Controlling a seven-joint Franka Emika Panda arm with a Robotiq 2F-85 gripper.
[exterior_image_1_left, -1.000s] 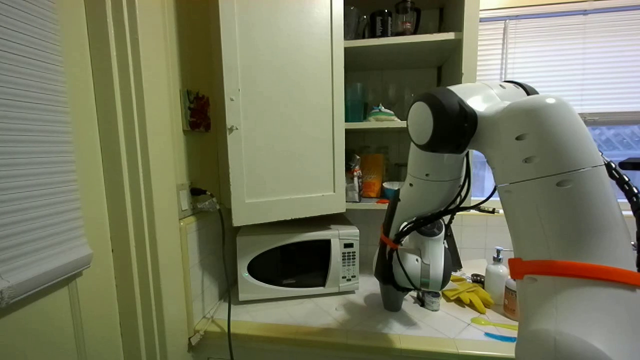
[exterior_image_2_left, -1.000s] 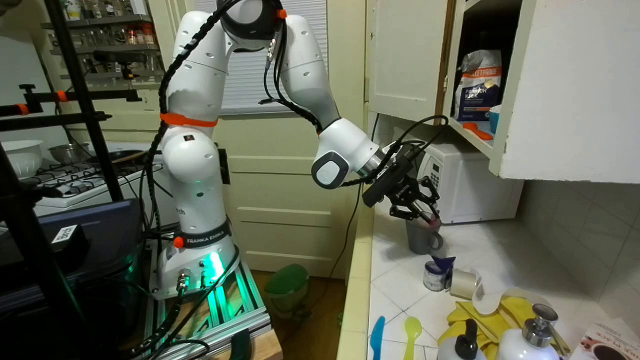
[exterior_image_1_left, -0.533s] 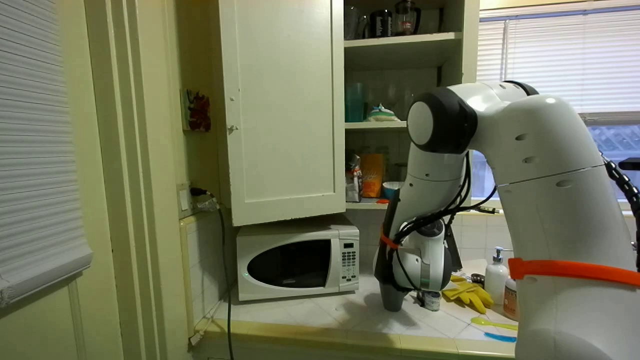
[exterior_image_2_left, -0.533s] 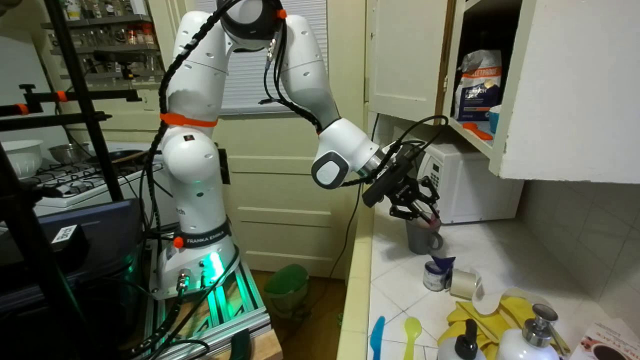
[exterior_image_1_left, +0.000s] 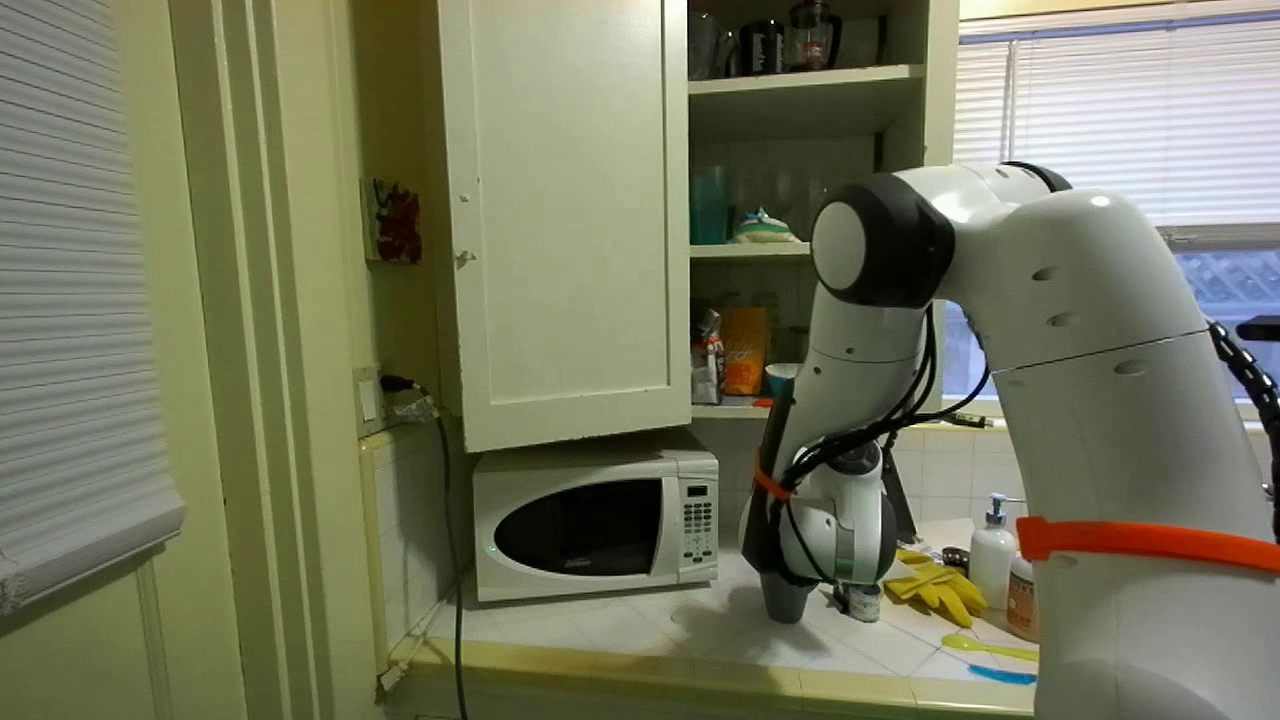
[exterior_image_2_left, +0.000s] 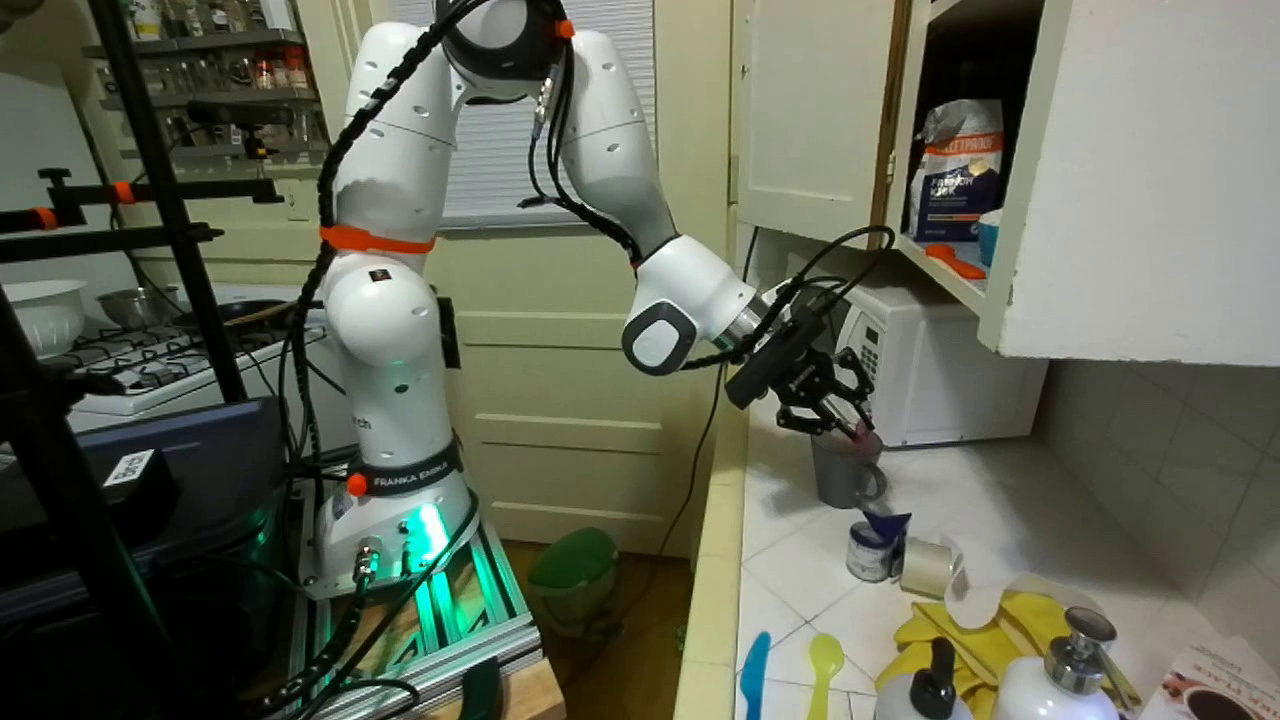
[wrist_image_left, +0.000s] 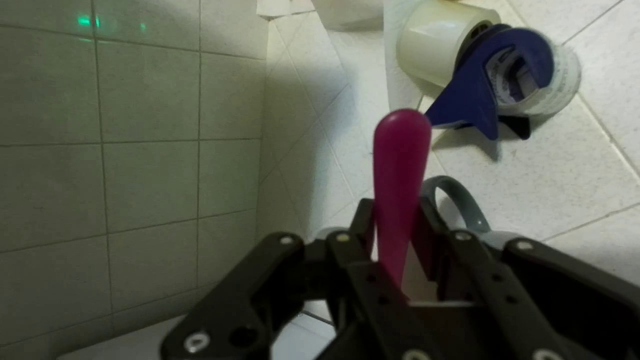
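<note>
Close by the rim of the gray mug (exterior_image_2_left: 840, 476), my end effector (wrist_image_left: 397, 220) has its jaws almost together, and between them I hold a magenta stick (wrist_image_left: 401, 170). Its rounded end stands free beyond the jaws; whether the other end is inside the mug, I cannot tell. The mug stands upright on the tiled surface (exterior_image_2_left: 790, 560), between the white microwave (exterior_image_2_left: 950, 370) and a blue tape dispenser (wrist_image_left: 467, 97). Just beside this dispenser lies a pale roll (wrist_image_left: 437, 42).
</note>
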